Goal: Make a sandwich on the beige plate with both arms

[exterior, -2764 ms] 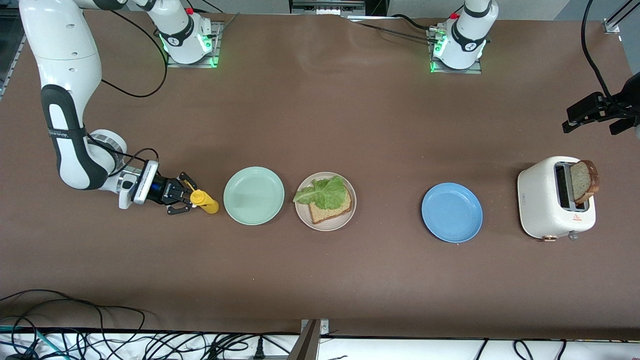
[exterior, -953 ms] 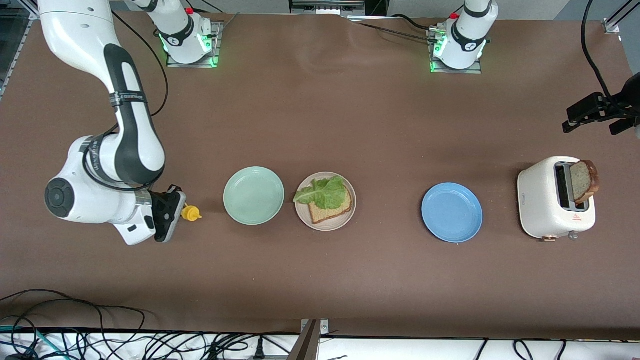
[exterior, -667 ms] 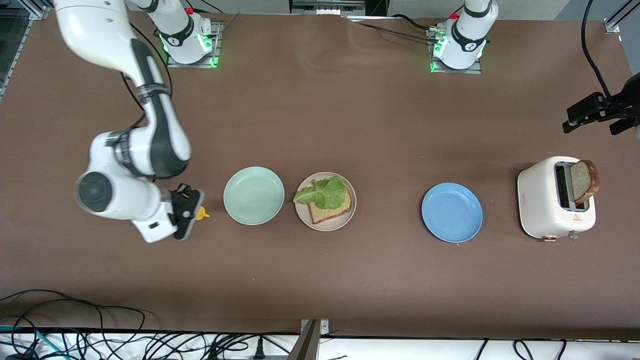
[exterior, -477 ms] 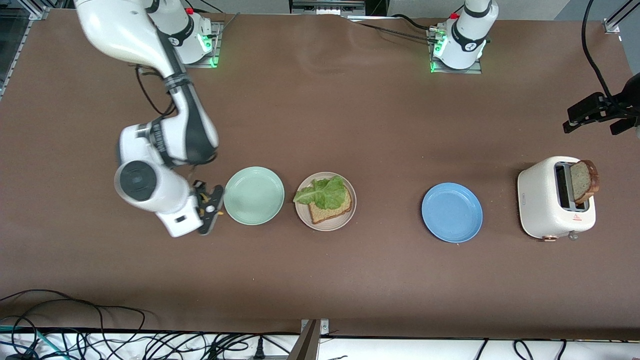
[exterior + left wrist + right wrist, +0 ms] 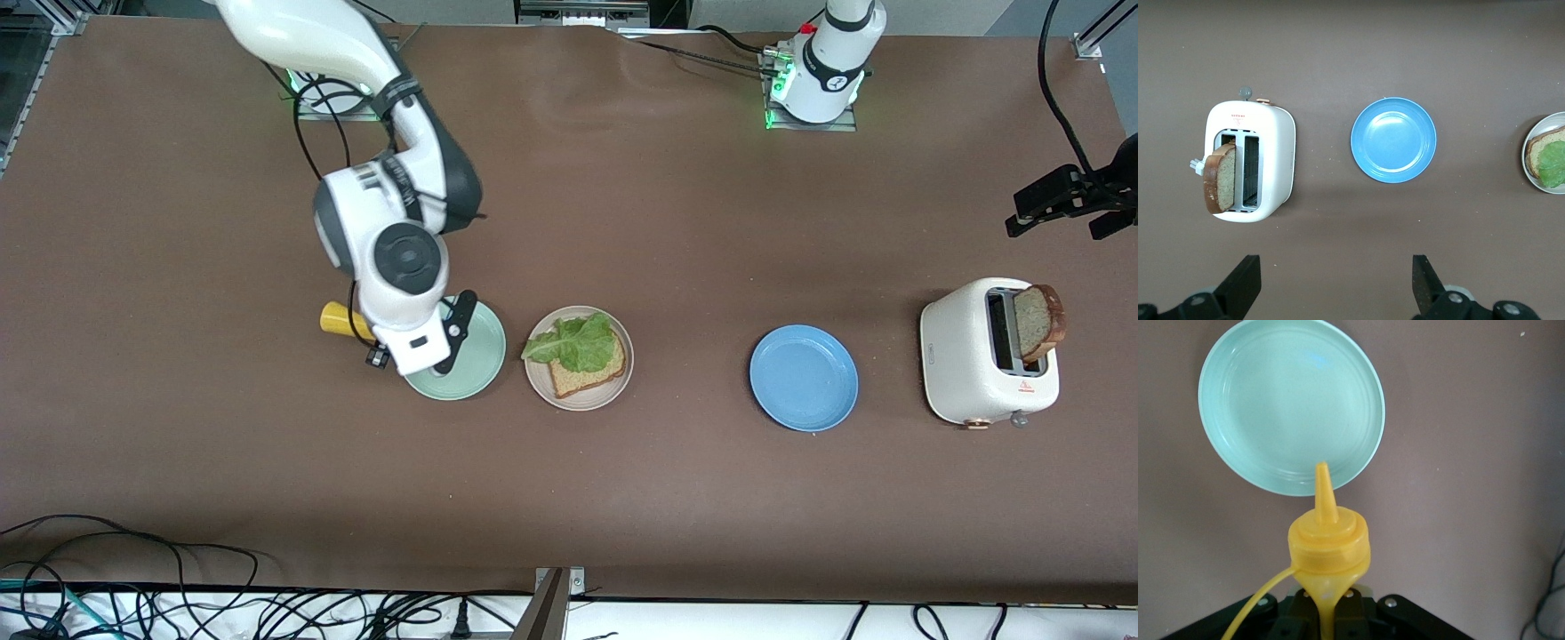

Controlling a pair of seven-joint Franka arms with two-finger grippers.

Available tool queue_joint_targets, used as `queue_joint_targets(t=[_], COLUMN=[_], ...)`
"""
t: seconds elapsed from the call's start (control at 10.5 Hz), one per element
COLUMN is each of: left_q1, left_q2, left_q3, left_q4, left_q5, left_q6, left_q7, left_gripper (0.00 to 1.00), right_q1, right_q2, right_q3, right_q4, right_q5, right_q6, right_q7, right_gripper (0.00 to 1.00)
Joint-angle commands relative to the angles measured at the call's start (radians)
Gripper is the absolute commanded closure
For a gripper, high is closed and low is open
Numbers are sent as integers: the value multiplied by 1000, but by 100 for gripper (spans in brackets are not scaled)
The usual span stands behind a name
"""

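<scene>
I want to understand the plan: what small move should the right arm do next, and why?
Probably carry the bottle on toward the beige plate. The right gripper, shut on it, hangs over the green plate, while the lettuce and toast lie one plate along.

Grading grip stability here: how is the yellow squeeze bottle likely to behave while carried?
The yellow squeeze bottle looks like soft plastic, so it probably gives under the right hand's shut grip. Its round, smooth body could slip or rotate. It seems light.
</scene>
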Motion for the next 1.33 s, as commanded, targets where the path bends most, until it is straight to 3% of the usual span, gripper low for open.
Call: queue_joint_targets(t=[0.0,0.19,0.48,0.57,1.24], left_q1=[10,10,10,10,11], left_q2=[8,8,8,8,8], left_q3=[-10,-10,-10,-10,-10], left_q4=[21,20,18,18,20], left_q5=[14,14,14,14,14], left_q6=[-2,-2,-2,-2,-2], left_q7=[13,13,13,13,13], left_gripper=[0,0,0,0,0], right_q1=[67,124,238,239,258], right_q2=[0,26,104,113,146], right_q3=[-14,-12,-11,-9,-12], right_q4=[38,64,72,72,72], right_q5=[-72,-75,-257,-275,-270], right_q6=[-69,-78,-26,17,66], right_q7=[74,215,223,223,240], right_gripper=[100,100,100,100,100])
